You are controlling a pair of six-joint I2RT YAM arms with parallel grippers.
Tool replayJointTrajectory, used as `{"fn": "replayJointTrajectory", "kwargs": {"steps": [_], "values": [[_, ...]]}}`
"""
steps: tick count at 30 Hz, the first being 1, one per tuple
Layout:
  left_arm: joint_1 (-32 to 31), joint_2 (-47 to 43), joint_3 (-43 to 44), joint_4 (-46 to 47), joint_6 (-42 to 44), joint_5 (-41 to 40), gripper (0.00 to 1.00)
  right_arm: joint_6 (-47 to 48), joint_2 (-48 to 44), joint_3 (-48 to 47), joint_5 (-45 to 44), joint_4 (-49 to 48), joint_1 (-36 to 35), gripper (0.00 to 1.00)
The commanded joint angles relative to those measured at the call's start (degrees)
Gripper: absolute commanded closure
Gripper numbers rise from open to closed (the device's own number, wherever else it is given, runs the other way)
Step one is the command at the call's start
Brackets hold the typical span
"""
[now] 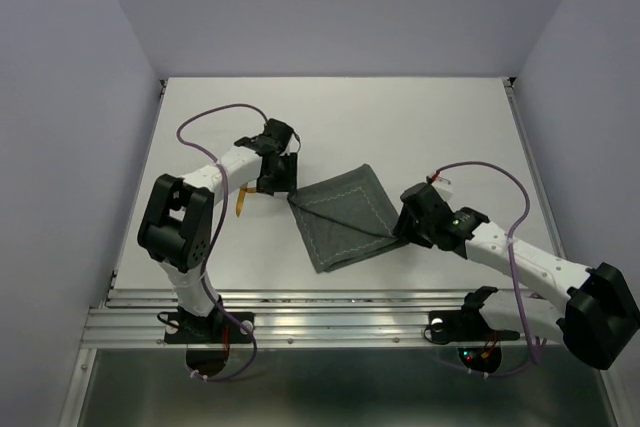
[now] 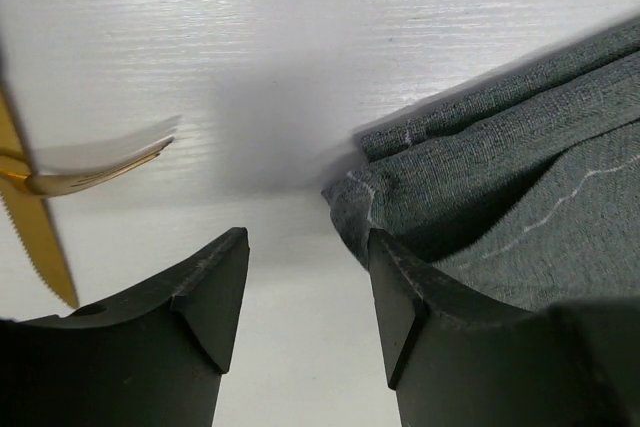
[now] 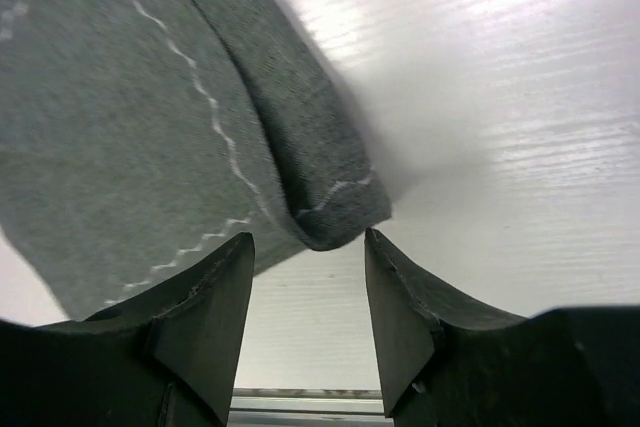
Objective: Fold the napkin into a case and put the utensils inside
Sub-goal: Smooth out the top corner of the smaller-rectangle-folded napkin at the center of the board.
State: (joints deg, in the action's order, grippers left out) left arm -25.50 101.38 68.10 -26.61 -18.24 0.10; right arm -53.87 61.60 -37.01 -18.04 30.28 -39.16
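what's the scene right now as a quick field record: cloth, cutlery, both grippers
napkin: folded over, flat on the table, between the two arms
utensils: gold fork and serrated knife, on the table left of the napkin, outside it
left gripper: open, at the napkin's left corner, holding nothing
right gripper: open, at the napkin's right corner, holding nothing

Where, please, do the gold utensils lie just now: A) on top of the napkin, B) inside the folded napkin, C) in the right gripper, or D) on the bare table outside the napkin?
D: the left wrist view shows the utensils on the white table, apart from the napkin, beside the open left gripper.
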Motion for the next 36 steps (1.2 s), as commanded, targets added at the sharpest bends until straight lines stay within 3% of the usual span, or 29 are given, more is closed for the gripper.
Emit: {"fn": "replayJointTrajectory", "kwargs": {"steps": [1, 5, 12, 17, 23, 26, 34, 36], "values": [[-0.17, -6.27, 2.66, -3.53, -0.74, -3.44, 0.37, 6.32, 2.9, -2.18, 0.2, 4.26, 0.22, 0.46], [-2.53, -10.23, 1.25, -4.59, -2.41, -3.61, 0.39, 7.11, 4.75, -2.89, -1.11, 4.17, 0.74, 0.45], [-7.28, -16.3, -6.3, -3.19, -6.89, -0.36, 0.5, 13.43, 9.23, -6.4, -1.03, 4.43, 0.75, 0.43], [-7.73, -18.06, -9.65, -0.64, -8.39, 2.98, 0.53, 17.12, 13.1, -8.34, 0.02, 4.08, 0.75, 0.31], [-7.99, -16.66, -8.68, -0.64, -8.04, 2.98, 0.55, 20.2, 16.53, -8.6, 0.73, 2.76, 2.07, 0.28], [-8.08, -16.04, -8.07, -0.81, -7.87, 2.8, 0.56, 21.43, 16.97, -7.11, 3.18, 0.05, 4.43, 0.33], [-8.17, -15.34, -8.68, -0.63, -7.86, 2.54, 0.58, 23.37, 19.25, -7.02, 7.05, -3.39, 6.64, 0.6], [-8.17, -15.25, -8.59, -0.55, -7.86, 2.54, 0.58, 23.28, 19.96, -6.93, 7.67, -3.83, 6.64, 0.61]]}}
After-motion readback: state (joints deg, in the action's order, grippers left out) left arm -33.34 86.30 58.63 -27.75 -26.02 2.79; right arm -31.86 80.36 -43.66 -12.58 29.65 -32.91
